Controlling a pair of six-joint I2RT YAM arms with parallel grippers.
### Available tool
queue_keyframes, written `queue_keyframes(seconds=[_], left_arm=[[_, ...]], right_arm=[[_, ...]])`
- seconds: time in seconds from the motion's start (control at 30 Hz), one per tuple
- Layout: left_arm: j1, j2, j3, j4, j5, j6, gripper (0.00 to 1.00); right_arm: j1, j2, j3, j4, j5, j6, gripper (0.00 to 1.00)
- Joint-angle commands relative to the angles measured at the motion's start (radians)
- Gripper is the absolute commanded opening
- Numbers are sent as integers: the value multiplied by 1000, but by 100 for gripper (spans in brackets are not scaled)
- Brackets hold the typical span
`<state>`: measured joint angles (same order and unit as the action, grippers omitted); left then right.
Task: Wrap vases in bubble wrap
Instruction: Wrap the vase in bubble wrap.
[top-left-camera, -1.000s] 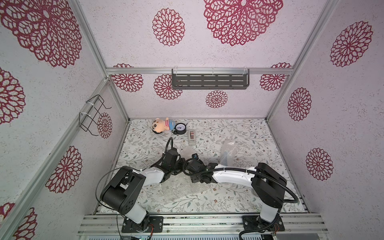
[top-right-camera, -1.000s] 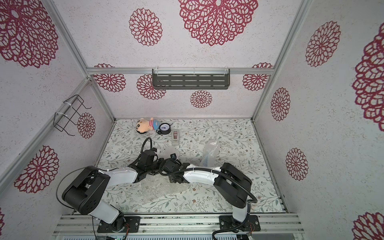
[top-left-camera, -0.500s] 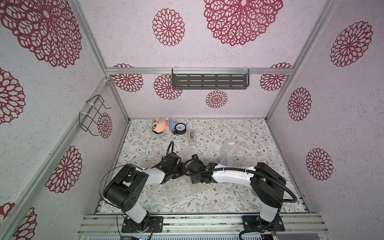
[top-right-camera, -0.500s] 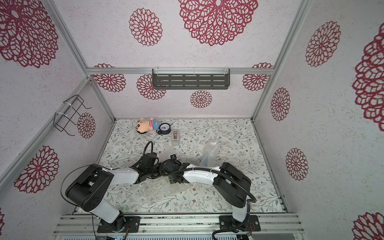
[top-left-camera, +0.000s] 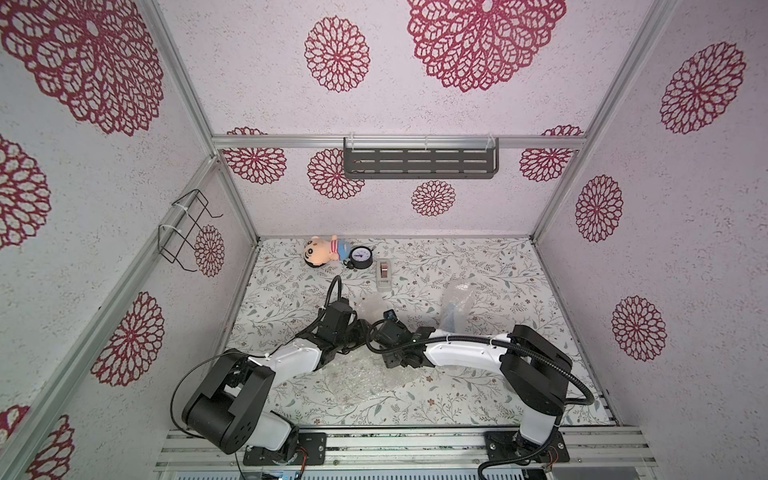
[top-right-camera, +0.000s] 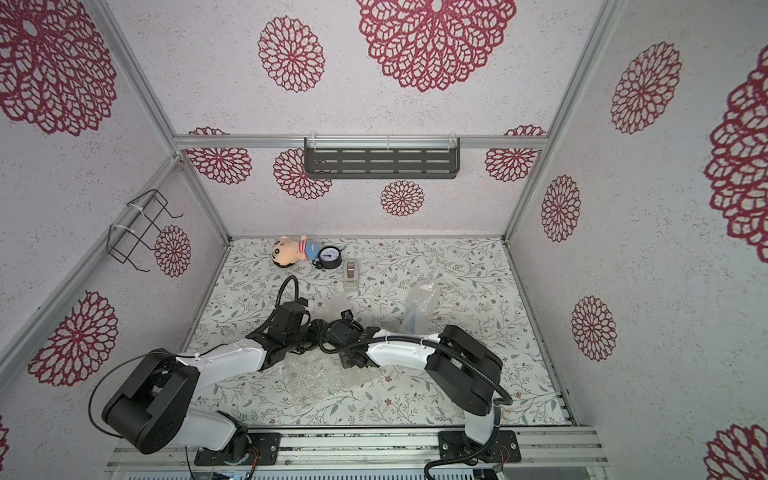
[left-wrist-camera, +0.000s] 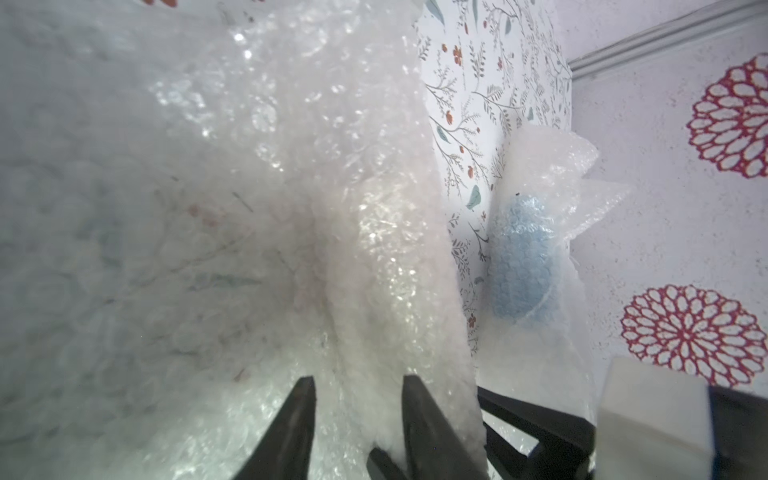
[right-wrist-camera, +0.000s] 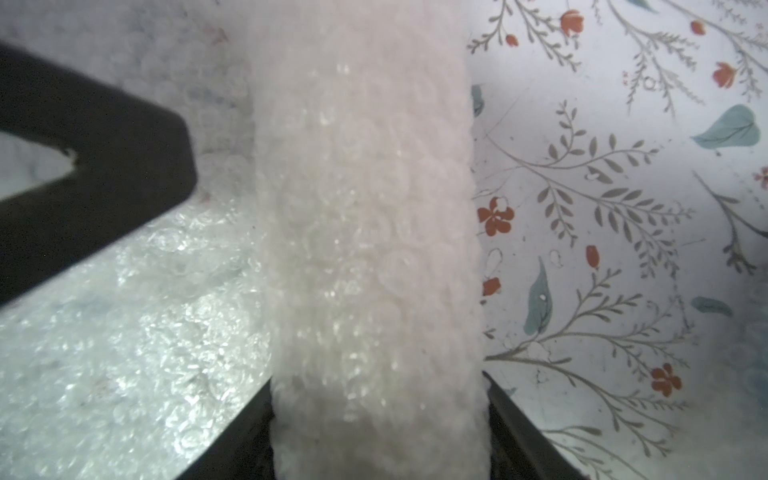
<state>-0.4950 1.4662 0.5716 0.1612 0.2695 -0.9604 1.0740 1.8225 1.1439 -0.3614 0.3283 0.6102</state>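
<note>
Jaws of left gripper (left-wrist-camera: 357, 382) partly spread, lower centre, bubble wrap roll (left-wrist-camera: 399, 270) beside them, right gripper (right-wrist-camera: 376, 399) jaws clamping it.

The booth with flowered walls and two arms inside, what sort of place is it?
Probably a robot test cell dressed as a room: bare aluminium frame, two robot arms bolted to a front rail, and props like a plush doll and a dial gauge.

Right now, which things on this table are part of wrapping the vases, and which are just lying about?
For the job:
- blue vase, already in bubble wrap
- white bundle, rolled in bubble wrap
- bubble wrap sheet, lying on the table

Lying about:
- plush doll
- dial gauge
- tape dispenser
</note>
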Motion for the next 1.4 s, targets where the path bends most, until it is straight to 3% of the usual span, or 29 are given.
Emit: queue_keyframes(seconds=[0.0,0.27,0.67,0.87,0.97,1.17,1.37], left_arm=[[-10,38,40,62,39,-31,51],[-40,145,102,44,9,0,65],[-23,112,-4,-114,-129,78,60],[16,58,-75,-128,-147,84,57],[27,49,-89,-126,-142,88,56],[51,30,-113,-117,-124,90,54],[59,12,-98,-125,-106,100,54]], right_arm=[[-2,-19,-7,-1,9,-14,69],[0,-17,-13,13,18,-11,71],[7,-66,2,26,-6,-13,83],[9,-179,-19,79,-164,19,93],[-1,-222,-46,72,-151,61,94],[-33,-207,-54,12,-74,75,80],[-30,-108,-13,5,-109,57,67]])
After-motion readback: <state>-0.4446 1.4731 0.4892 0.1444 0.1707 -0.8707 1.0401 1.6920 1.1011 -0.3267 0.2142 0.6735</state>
